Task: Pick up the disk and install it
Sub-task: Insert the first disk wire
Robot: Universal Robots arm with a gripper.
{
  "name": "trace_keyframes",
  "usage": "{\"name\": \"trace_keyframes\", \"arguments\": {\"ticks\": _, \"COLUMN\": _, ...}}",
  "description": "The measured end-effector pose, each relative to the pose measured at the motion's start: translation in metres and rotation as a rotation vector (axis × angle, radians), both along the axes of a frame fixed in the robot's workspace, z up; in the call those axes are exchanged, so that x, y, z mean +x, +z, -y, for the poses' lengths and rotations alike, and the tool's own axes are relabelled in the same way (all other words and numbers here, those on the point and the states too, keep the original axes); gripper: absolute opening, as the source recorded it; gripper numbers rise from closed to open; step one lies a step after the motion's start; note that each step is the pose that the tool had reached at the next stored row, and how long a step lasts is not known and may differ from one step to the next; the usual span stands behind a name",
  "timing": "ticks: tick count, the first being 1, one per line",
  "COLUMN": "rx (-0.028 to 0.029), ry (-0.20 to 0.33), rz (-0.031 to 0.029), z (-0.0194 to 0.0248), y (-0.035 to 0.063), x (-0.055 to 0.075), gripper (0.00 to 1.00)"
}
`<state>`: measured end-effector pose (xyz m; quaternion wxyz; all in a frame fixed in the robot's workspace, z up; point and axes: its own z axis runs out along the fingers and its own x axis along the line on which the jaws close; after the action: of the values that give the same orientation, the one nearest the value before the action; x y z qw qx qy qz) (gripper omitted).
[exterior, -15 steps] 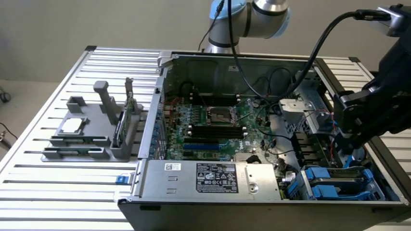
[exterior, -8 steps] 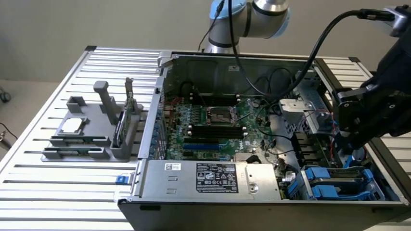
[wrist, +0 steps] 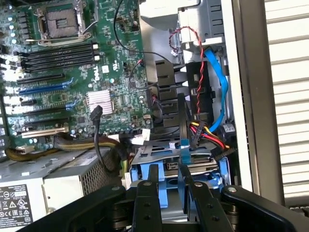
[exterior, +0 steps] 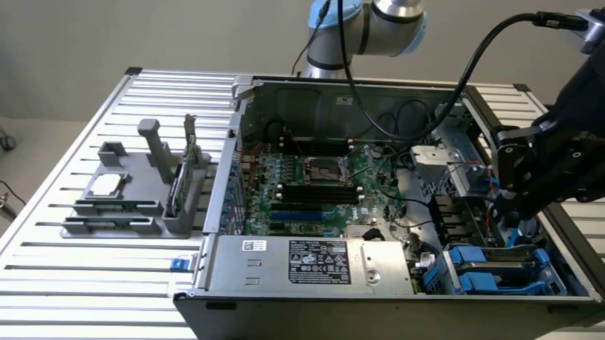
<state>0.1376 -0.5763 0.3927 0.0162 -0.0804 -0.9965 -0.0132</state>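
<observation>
Gripper [wrist: 168, 174] fingers apart, poised just above disk [wrist: 188, 160] in blue carrier, lying in computer case [exterior: 341, 83] corner bay

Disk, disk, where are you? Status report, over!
Tool low over the silver-grey rectangular disk in its blue plastic carrier. Red, yellow and black cables crowd beside it.
</observation>
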Motion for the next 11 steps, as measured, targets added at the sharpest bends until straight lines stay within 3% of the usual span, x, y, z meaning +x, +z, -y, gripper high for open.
{"name": "trace_keyframes", "arguments": {"ticks": 6, "rx": -0.006, "ry": -0.009, "rz": -0.0009, "z": -0.0026, "y": 0.0001, "x": 0.013, "gripper": 0.31}}
{"name": "trace_keyframes", "arguments": {"ticks": 11, "rx": -0.0109, "ry": -0.01, "rz": -0.0052, "z": -0.0035, "y": 0.0003, "x": 0.031, "gripper": 0.31}}
